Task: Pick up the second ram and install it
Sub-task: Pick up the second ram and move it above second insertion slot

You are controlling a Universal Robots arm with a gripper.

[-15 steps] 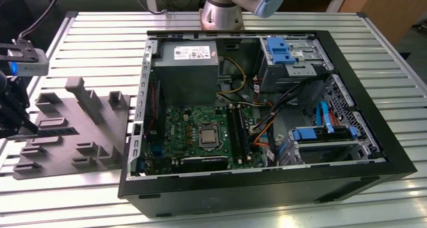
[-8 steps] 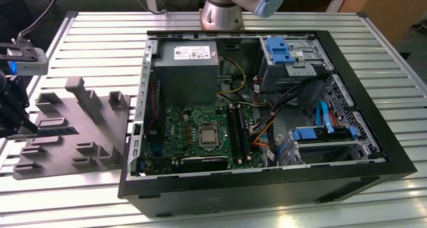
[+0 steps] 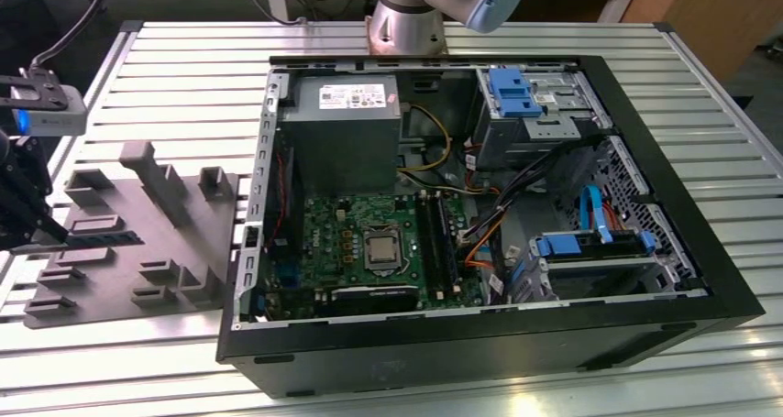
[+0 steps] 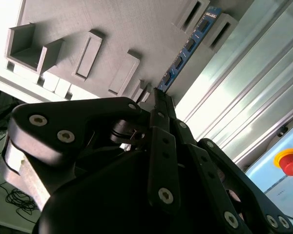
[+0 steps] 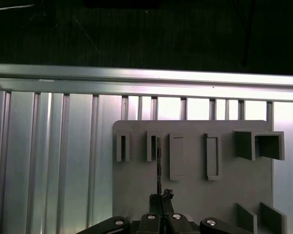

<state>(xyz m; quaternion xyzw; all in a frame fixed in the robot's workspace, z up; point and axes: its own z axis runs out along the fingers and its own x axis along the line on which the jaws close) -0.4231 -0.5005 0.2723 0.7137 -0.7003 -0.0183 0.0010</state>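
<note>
**Tech:** Where was your gripper at that moment?

**Arm:** My gripper (image 3: pixel 35 226) hung at the exterior view's left. It was low over the grey holder plate (image 3: pixel 183 252) that lay on the slatted metal table (image 3: pixel 159 50). The open computer case (image 3: pixel 490 348) was well apart from it, toward the exterior view's right.

**Tech:** And the second ram?

**Arm:** The second ram (image 3: pixel 98 236) was held on its long edge above that plate, toward the plate's side away from the case. In the second wrist view the second ram (image 4: pixel 188 46) ran straight out from my gripper (image 4: pixel 160 97). The chips showed on its face, and its far end hung above the plate. In the first wrist view the second ram (image 5: pixel 158 165) appeared edge-on as a thin dark line, in line with one of the upright slots.

**Tech:** How were the fingers?

**Arm:** They were drawn together and pinched on the middle of the board, one on each flat face, as far as I could see.

**Tech:** Was it off the plate?

**Arm:** Yes. It hung in my gripper, higher than the blocks around it.

**Tech:** What about the case?

**Arm:** It lay on its side with the motherboard (image 3: pixel 355 234) facing up. The long black slots (image 3: pixel 437 243) ran just beside the processor socket (image 3: pixel 381 247). A red push-button (image 4: pixel 290 163) stood past the table's edge in the second wrist view.
</note>
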